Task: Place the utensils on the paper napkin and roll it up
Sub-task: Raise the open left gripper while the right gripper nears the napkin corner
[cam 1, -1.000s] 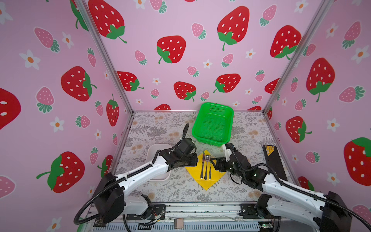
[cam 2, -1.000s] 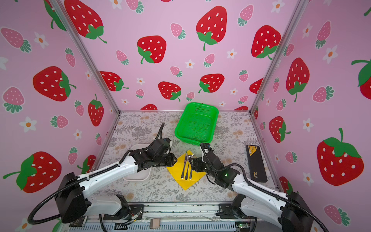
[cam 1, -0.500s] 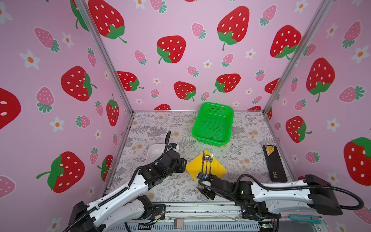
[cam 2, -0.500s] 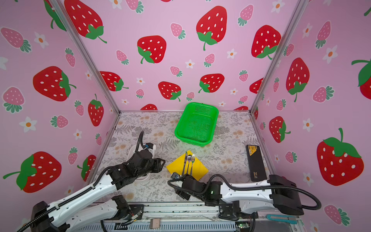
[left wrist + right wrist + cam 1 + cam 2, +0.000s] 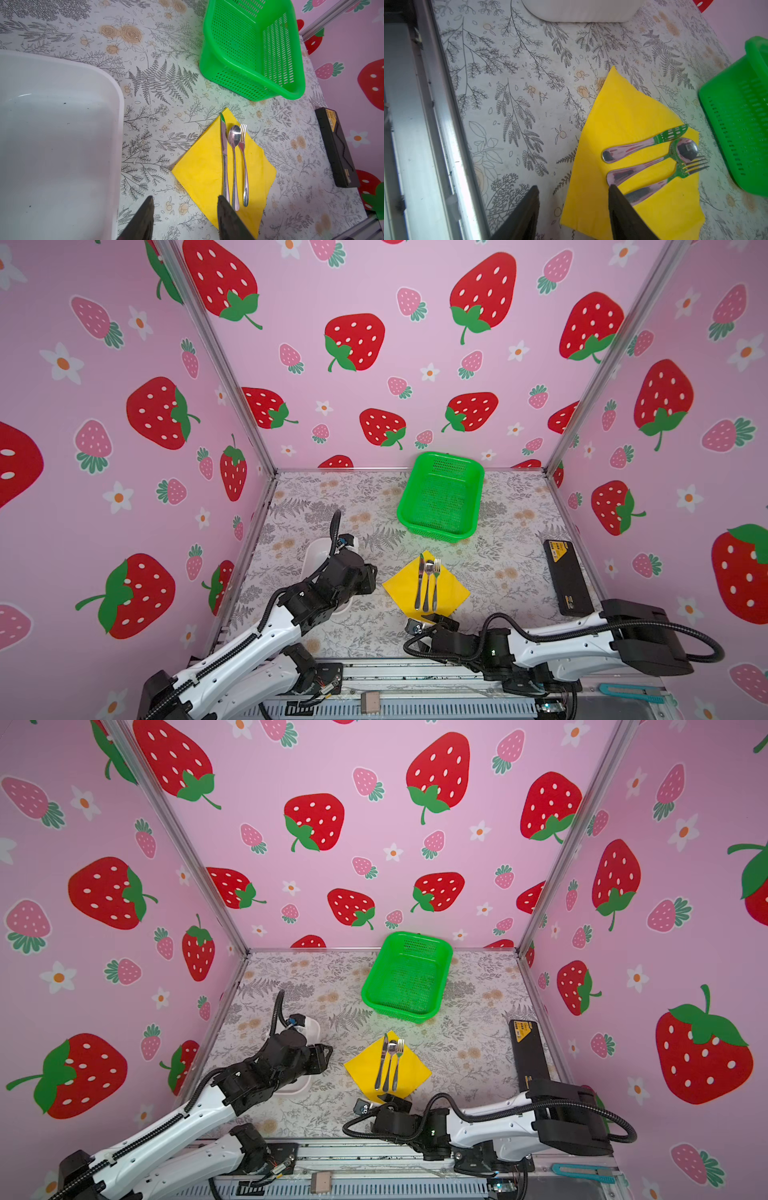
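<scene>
Jaws of the left tool (image 5: 186, 199) stand apart with nothing between them. It hangs over the bench (image 5: 158, 128) between the white tray (image 5: 62, 124) and the left corner of the paper napkin (image 5: 199, 166), clear of both. The right tool (image 5: 573, 188) is likewise spread and empty, low at the napkin's near corner. Whether its fingers (image 5: 623, 207) touch the paper cannot be told.

The yellow napkin lies flat as a diamond near the middle of the bench in both top views. The utensils (image 5: 427, 585) rest on it side by side, heads toward the back wall: knife (image 5: 224, 149) on the left, spoon (image 5: 234, 145) in the middle, fork (image 5: 243, 149) on the right.

Behind the napkin stands a green basket (image 5: 415, 489). A black box (image 5: 567, 576) lies along the right wall.
</scene>
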Motion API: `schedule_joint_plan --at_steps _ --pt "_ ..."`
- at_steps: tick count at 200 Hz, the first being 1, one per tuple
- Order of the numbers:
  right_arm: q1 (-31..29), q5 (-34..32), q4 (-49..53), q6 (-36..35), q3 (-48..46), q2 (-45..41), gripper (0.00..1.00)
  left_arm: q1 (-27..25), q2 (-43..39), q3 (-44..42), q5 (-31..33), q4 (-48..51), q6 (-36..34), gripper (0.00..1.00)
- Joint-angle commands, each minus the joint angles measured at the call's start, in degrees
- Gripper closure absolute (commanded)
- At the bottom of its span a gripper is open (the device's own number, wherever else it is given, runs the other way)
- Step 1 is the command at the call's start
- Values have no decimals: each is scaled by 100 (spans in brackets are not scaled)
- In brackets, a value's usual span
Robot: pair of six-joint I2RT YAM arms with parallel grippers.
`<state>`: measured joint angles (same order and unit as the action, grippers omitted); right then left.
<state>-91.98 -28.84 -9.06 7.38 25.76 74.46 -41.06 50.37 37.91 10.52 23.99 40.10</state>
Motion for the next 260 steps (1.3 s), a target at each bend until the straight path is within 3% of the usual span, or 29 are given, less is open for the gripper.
schedule_joint_plan --at_steps 1,41,101,161,260 --pt "-34 -115 -65 307 -84 312 46 66 107 -69 50 -38 -5 49" --pt "-63 48 -389 224 -220 552 48 160 370 80 -121 48 -89 49" --pt "-56 -317 -663 321 -400 643 70 230 554 124 -246 -23 46 49" --pt "-61 -134 -887 195 -537 612 82 243 915 340 -442 108 68 49" --pt "-53 -173 -895 198 -418 948 86 239 950 331 -525 138 245 50"
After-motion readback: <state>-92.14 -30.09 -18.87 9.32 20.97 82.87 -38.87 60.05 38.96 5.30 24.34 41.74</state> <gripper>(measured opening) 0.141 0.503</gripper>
